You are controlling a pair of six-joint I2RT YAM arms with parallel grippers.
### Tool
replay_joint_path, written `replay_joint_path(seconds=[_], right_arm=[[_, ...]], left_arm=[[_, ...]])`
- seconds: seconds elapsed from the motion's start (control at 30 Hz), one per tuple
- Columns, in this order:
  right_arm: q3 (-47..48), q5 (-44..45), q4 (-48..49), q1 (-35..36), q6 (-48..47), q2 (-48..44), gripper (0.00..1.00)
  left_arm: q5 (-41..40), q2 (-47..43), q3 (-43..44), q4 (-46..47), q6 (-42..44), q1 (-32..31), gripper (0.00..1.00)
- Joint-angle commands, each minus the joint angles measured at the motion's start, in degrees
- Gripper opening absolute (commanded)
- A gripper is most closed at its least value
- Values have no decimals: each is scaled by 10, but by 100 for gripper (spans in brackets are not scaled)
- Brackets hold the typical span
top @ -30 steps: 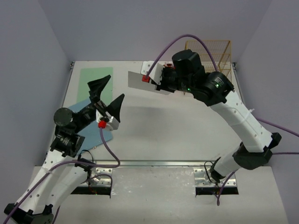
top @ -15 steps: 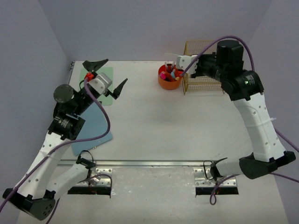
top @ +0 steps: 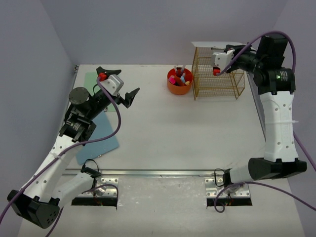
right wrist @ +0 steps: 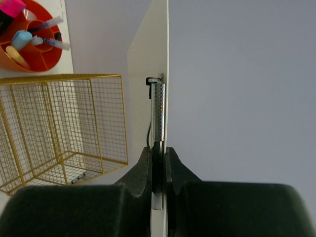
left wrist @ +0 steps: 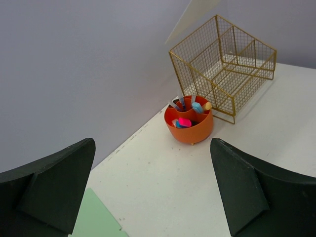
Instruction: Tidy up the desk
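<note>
Currently the right gripper point(right wrist: 158, 153) has its jaws pinched together on the thin edge of a white clipboard point(right wrist: 148, 59), just below its metal clip point(right wrist: 158, 108), holding it above the gold wire rack point(top: 217, 79) at the far right of the desk point(top: 173, 133). With so narrow a hold the board could pivot or slip. Its lower edge might catch the top wires and shove the rack into the orange pen cup point(top: 178, 84). The left gripper point(left wrist: 152, 143) hangs with jaws wide apart over the desk's left side.

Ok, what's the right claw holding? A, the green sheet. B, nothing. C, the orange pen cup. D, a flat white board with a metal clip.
D: the right claw is pinched shut on the white board, up over the gold wire rack.
</note>
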Motion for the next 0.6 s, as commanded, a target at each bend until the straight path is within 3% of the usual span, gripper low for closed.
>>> replay_joint_path(seconds=[0.0,0.17,0.57], right_arm=[[37,-74,14,-38,-78,22,0],[72,-99,-20,-71,-98,53,0],[49,-112,-25,-98,-155,80,0]], left_arm=[[2,-12,-6,31,-11,-4,100],[6,-5,-8,38,-10,-4,100],[11,5,-8,42,-8,-4,100]])
